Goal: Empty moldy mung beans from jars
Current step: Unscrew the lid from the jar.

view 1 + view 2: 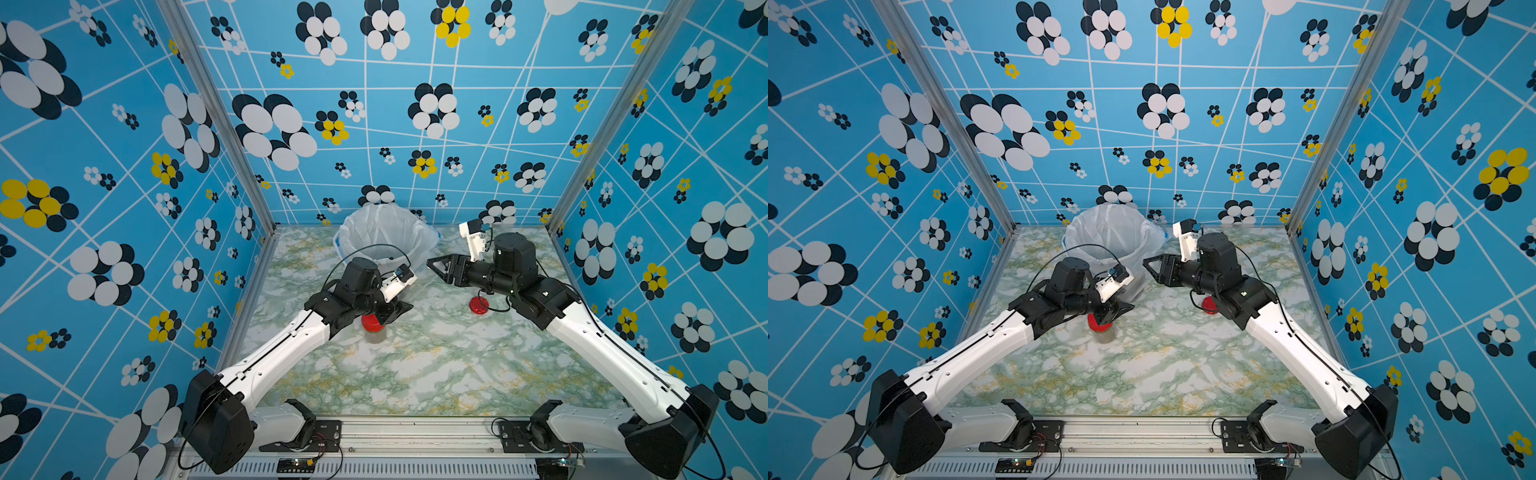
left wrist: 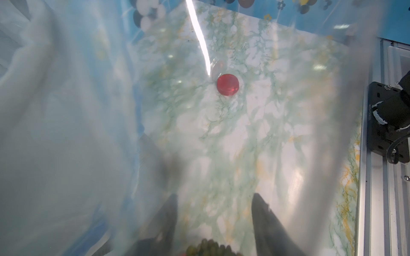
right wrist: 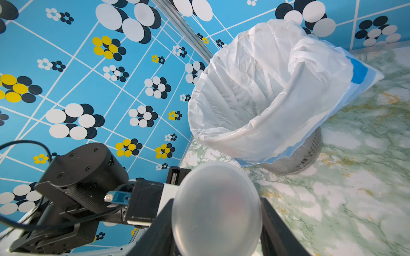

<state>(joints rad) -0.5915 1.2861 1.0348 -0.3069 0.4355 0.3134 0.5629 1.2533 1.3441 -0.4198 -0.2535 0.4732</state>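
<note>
A clear lidless jar (image 3: 216, 221) hangs in the air between the two arms, in front of the left wrist camera. My left gripper (image 1: 405, 309) is shut on it, and its fingers (image 2: 266, 223) show blurred through the plastic. Olive-green moldy mung beans (image 2: 208, 247) lie at the gripper end. My right gripper (image 1: 430, 262) straddles the jar's round end, with both fingers (image 3: 273, 226) close against its sides. Whether they press on it I cannot tell. A second jar (image 1: 374, 330) with a red lid stands on the table under the left gripper, with beans showing through its wall.
A mesh bin lined with a white bag (image 1: 419, 237) stands at the back of the marble table (image 1: 415, 374), just behind both grippers. A loose red lid (image 1: 478, 305) lies flat under the right forearm. Patterned walls close in three sides.
</note>
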